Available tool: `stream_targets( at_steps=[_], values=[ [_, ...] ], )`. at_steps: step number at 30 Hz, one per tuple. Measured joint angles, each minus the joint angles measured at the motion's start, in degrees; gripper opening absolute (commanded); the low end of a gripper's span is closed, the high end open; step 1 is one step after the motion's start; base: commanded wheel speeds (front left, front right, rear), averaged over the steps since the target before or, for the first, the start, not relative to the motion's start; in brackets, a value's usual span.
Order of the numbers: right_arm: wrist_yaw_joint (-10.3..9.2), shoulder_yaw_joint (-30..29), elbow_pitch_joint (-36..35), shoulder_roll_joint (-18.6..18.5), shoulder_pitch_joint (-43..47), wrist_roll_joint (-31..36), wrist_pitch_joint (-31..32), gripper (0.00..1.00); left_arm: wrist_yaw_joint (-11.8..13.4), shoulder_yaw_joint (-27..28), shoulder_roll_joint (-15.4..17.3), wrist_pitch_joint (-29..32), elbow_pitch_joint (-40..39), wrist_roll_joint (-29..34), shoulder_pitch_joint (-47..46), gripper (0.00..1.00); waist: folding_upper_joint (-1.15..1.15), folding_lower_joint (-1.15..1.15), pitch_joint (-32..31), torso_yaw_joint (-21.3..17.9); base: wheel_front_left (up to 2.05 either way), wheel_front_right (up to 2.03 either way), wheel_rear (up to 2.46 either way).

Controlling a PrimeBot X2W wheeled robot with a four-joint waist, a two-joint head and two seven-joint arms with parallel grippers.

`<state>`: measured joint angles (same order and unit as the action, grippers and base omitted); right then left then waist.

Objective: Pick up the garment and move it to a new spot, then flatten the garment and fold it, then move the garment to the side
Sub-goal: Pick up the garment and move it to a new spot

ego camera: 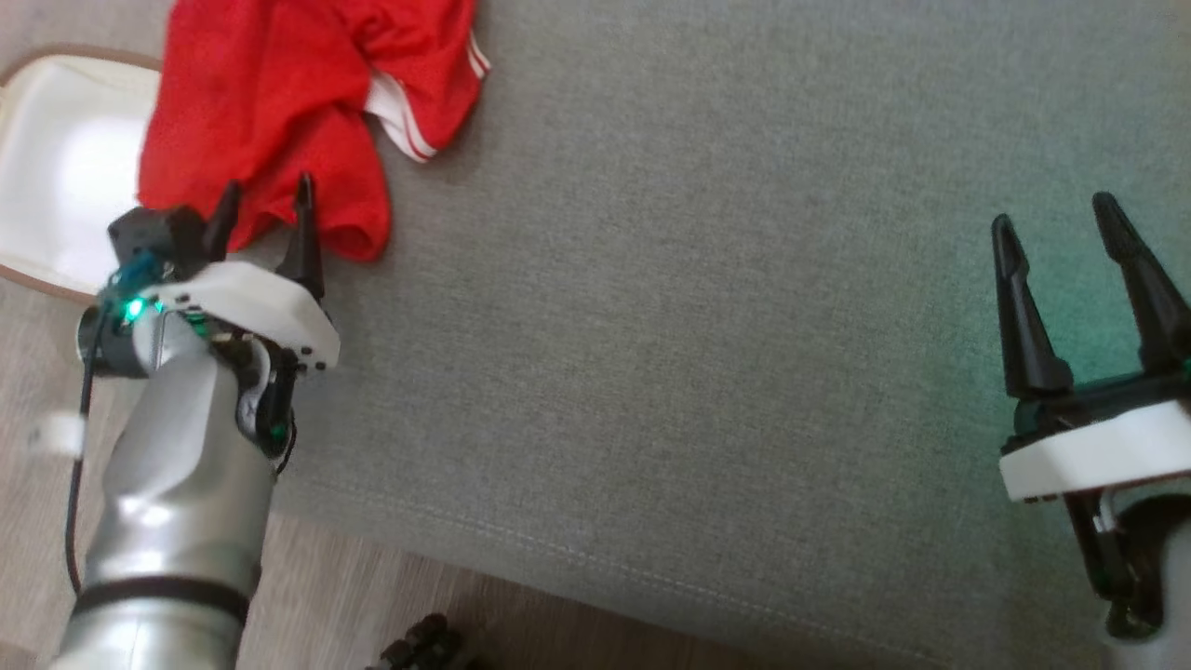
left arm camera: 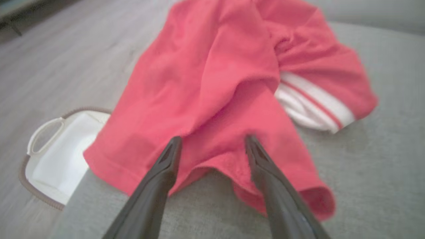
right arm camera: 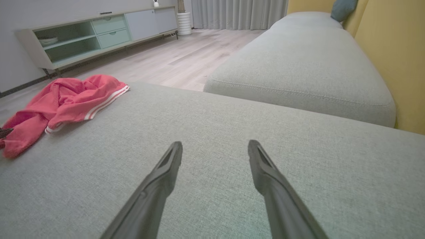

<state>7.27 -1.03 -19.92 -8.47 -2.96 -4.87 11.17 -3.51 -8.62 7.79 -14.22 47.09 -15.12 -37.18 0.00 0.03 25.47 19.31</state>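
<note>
just ahead of left gripper [ego camera: 266, 189], wide open and empty: crumpled red garment [ego camera: 260, 102].

— What do both sets of jaws hang over?
— A grey seat [ego camera: 698, 326]. Left of the jaws of the left gripper [ego camera: 266, 183], a brown-rimmed white tub [ego camera: 65, 167] sits on the wood floor [ego camera: 372, 596].
— Beyond the jaws of the right gripper [ego camera: 1052, 212]?
— Another grey cushion [right arm camera: 298, 66], a yellow backrest [right arm camera: 391, 49] right of it, and a green sideboard [right arm camera: 99, 30] far left.

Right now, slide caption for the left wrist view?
Open left hand at the hem of a crumpled red garment on a grey sofa cushion, white basket beside.
</note>
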Motion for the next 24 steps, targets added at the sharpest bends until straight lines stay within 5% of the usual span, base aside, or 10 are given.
stream_targets(
  at_steps=[8, 9, 10, 17, 24],
  values=[
    [0.0, 0.0, 0.0, -1.1, -0.5, -0.6, 0.5, 1.0, -3.1, -0.2, -0.3, 5.9, 16.9, -2.3, -9.7, 0.96, 0.0, -0.03, 1.3, -1.0, 0.0, 0.0, 0.0],
    [0.0, 0.0, 0.0, -1.1, -0.5, -0.6, 0.5, 1.0, -3.1, -0.2, -0.3, 5.9, 16.9, -2.3, -9.7, 0.33, 0.0, -0.03, 1.3, -1.0, 0.0, 0.0, 0.0],
    [0.0, 0.0, 0.1, -1.1, -0.5, -0.7, 0.5, 1.0, -3.3, -0.4, -0.3, 6.5, 18.0, -2.3, -10.5, 0.0, 0.0, -0.03, 1.2, -1.0, 0.0, 0.0, 0.0],
    [0.0, -1.1, 2.0, 0.6, -1.2, -1.1, -1.3, 1.0, -2.9, -1.7, 2.0, 0.8, 20.6, -3.1, -11.4, 0.0, 0.0, -0.02, -1.7, -1.6, 0.0, 0.0, 0.0],
    [0.0, -1.4, 4.4, 2.4, -0.5, -1.3, -3.7, 1.0, 0.0, -1.3, 4.1, -0.1, 6.6, -1.0, -7.7, 0.0, 0.0, -0.03, -7.8, -2.2, 0.0, 0.0, 0.0]
  ],
)
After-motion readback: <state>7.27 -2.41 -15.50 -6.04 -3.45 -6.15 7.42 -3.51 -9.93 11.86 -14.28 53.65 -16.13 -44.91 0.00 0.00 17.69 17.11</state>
